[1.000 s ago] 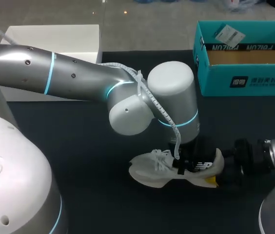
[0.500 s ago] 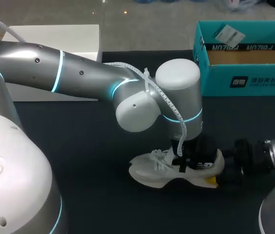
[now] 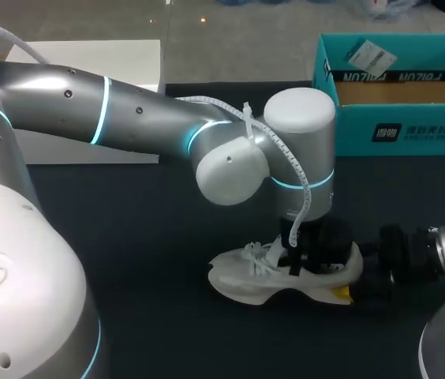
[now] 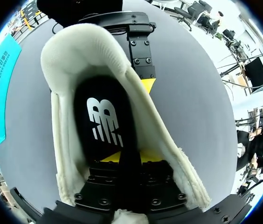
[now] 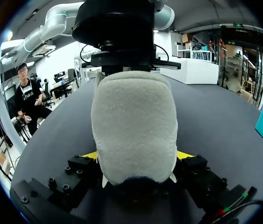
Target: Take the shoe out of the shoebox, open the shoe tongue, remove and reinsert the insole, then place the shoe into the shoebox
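A cream-white shoe (image 3: 246,280) stands on its sole on the dark table, toe toward my left. My right gripper (image 3: 350,286) comes in from the right and is shut on the shoe's heel (image 5: 134,126), a yellow fingertip (image 5: 90,155) on each side. My left gripper (image 3: 308,251) points down into the shoe's opening. In the left wrist view its yellow tips (image 4: 104,158) sit close together inside the shoe, over the black insole (image 4: 101,121). The left gripper (image 4: 124,157) is partly open.
The open teal shoebox (image 3: 396,126) stands at the back right, its brown floor bare. A white box (image 3: 88,63) sits at the back left. My left arm's elbow hangs over the table's middle, above the shoe.
My left arm has shifted to the right over the shoe, toward the heel, and its fingers are as far apart as before. The shoe and my right gripper have stayed put.
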Robot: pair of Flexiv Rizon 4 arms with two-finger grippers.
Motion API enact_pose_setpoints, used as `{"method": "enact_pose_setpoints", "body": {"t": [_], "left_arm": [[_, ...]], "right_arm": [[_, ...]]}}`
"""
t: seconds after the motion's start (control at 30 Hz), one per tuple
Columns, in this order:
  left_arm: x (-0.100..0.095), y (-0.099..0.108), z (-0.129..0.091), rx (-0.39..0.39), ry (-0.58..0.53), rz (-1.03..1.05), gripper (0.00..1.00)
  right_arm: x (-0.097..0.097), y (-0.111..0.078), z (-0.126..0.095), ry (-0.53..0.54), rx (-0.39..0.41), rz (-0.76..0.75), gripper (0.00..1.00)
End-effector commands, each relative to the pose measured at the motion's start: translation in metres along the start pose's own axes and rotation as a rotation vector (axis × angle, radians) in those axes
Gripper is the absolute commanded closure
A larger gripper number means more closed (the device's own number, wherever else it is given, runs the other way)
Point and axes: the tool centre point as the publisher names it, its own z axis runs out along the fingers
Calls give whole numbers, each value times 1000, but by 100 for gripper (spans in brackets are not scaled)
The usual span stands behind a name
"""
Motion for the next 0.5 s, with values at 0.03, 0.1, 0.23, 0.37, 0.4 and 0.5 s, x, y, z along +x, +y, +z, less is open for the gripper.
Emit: {"method": "enact_pose_setpoints", "body": {"t": [0.03,0.1,0.23,0.37,0.4,0.5], "left_arm": [[-1,0,42,-6,-27,-18,95],[-4,1,46,-38,-54,-24,100],[-8,6,52,-31,-103,-71,100],[-11,11,48,-23,-182,-133,100],[-11,13,45,-21,-209,-147,100],[-13,18,34,-6,-277,-201,100]], "right_arm": [[-1,2,-1,-3,4,2,100],[-1,2,-1,-3,4,2,100],[-1,2,-1,-3,4,2,100],[-1,2,-1,-3,4,2,100],[-1,2,-1,-3,4,2,100],[-1,2,-1,-3,4,2,100]]}}
